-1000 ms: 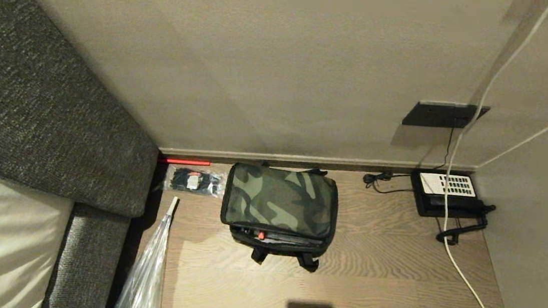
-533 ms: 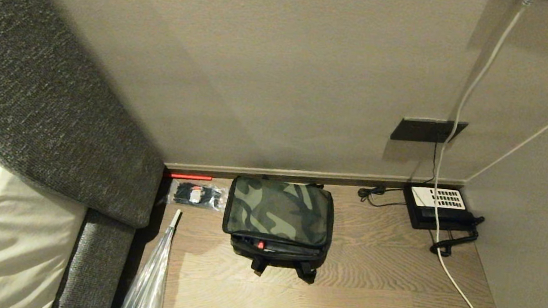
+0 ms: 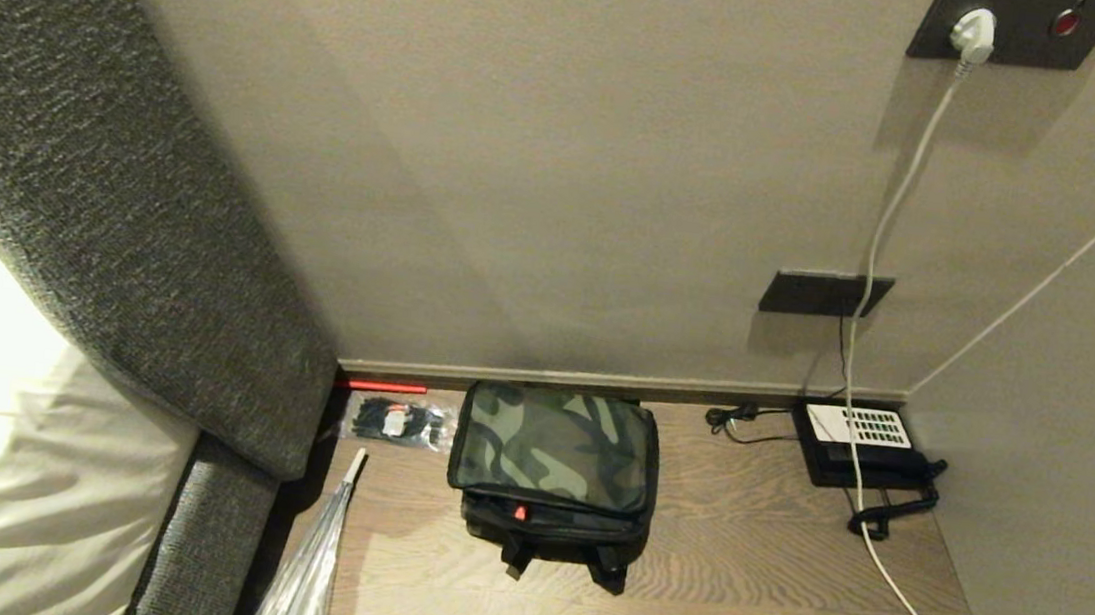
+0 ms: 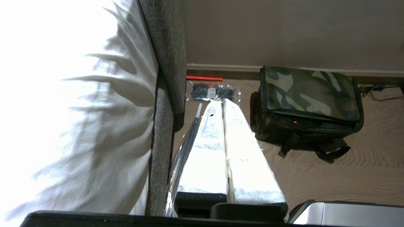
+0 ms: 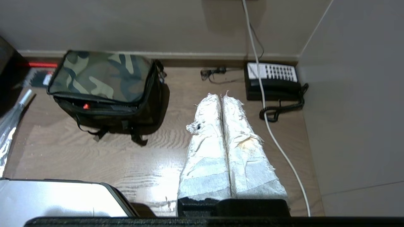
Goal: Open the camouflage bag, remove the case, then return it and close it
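1. While neither arm shows in the head view, each wrist view shows its own gripper: the left gripper has its two white-wrapped fingers pressed together, holding nothing and hanging above the wooden floor.
2. At the left of the head view lie white bedding and a grey upholstered bed frame; a clear-wrapped umbrella runs out of the bottom edge, so its lower end is cut off.
3. Against the skirting, left of centre, sit a red stick and a small clear packet of black ties.
4. In the lower centre stands the camouflage bag, lid down, just beside the packet. A small red spot shows in the dark gap under the lid's front edge; the case itself cannot be made out.
5. Right of centre in its own view, the right gripper is likewise closed and empty, well apart from the bag.
6. At the lower right sits a black telephone in the corner; a white cable crosses it, and only the head view shows its plug in the wall socket.
7. Only the wrist views show the robot's silver base, partly cut off.
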`<state>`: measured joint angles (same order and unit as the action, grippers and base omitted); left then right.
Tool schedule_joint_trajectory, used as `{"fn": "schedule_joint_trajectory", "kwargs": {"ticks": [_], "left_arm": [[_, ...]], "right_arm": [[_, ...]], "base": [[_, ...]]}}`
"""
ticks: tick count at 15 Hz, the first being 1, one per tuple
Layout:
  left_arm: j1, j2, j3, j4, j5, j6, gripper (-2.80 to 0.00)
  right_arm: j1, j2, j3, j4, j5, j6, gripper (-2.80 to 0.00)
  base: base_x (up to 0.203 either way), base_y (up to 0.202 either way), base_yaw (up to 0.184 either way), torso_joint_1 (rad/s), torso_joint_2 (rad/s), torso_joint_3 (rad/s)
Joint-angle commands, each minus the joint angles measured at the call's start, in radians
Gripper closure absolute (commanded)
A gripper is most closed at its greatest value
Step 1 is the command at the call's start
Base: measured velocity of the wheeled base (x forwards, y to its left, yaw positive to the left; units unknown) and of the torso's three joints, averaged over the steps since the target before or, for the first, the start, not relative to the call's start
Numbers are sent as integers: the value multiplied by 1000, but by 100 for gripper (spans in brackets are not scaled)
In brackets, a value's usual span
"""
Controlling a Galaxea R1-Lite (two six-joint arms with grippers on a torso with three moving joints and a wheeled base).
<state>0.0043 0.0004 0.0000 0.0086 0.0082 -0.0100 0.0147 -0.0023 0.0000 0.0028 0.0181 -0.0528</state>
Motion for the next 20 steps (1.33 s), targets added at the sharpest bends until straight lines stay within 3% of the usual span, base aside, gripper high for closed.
{"fn": "schedule_joint_trajectory", "kwargs": {"ticks": [1,20], "left_arm": [[0,0,3,-1,1,1,0],[0,0,3,-2,1,-1,0]], "right_arm": [[-1,-4,0,0,0,-1,0],[-1,-4,0,-1,0,-1,0]], "base": [[0,0,0,2,7,203],[0,0,0,2,2,203]]}}
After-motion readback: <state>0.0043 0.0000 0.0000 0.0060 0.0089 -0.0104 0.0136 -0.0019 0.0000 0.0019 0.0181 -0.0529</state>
